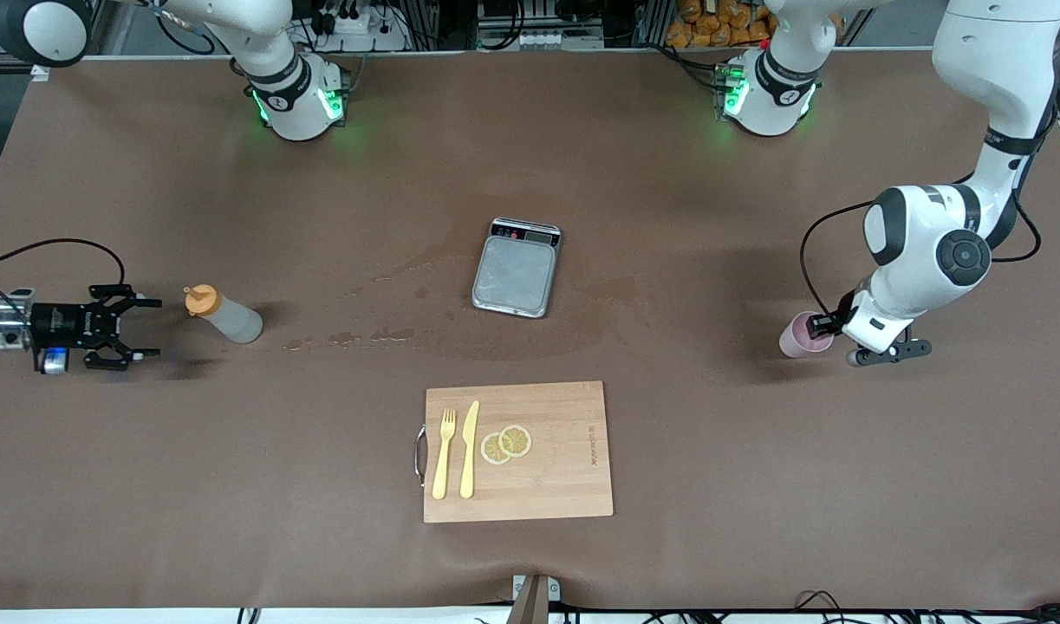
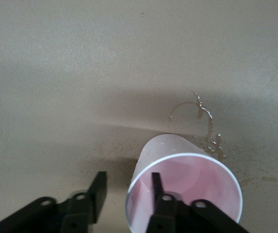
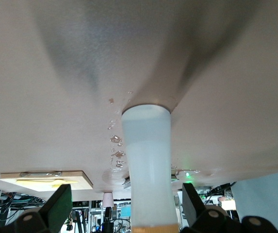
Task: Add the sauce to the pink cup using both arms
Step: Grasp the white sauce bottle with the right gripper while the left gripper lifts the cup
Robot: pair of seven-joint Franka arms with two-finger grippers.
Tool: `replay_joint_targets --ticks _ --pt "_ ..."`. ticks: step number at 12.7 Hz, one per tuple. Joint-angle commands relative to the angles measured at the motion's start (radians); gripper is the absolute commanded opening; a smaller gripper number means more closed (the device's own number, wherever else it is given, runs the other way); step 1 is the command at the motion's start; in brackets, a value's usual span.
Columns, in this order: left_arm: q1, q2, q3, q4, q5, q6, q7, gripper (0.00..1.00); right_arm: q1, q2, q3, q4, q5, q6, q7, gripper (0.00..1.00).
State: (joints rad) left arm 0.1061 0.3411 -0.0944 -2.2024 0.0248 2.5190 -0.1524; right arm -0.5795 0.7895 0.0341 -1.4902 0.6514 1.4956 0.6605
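The sauce bottle (image 1: 224,316), whitish with an orange cap, stands on the brown table toward the right arm's end. My right gripper (image 1: 155,328) is open, level with the bottle, its fingertips just short of it. In the right wrist view the bottle (image 3: 147,165) fills the gap ahead of the open gripper (image 3: 126,206). The pink cup (image 1: 798,338) stands toward the left arm's end. My left gripper (image 1: 820,328) is at its rim. In the left wrist view the gripper (image 2: 127,188) is open, one finger (image 2: 156,187) inside the cup (image 2: 197,174), the other outside.
A metal kitchen scale (image 1: 514,270) sits mid-table. A wooden cutting board (image 1: 564,468) with a yellow fork, a knife and lemon slices lies nearer the front camera. Wet spots (image 1: 365,334) lie between the bottle and the scale.
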Motion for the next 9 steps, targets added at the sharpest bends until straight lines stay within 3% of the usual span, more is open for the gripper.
replay_joint_targets --ticks 1,6,9 --pt "0.004 -0.011 -0.008 0.003 0.007 0.012 -0.024 0.0 -0.016 0.052 0.015 0.016 0.04 -0.018 0.027 1.0" --pt "-0.002 -0.065 -0.057 0.015 0.006 -0.016 -0.094 0.0 -0.007 0.106 0.017 0.014 0.07 -0.064 0.025 1.0" --pt "-0.002 -0.103 -0.151 0.015 0.006 -0.04 -0.186 0.0 0.007 0.125 0.018 0.013 0.07 -0.087 0.025 1.0"
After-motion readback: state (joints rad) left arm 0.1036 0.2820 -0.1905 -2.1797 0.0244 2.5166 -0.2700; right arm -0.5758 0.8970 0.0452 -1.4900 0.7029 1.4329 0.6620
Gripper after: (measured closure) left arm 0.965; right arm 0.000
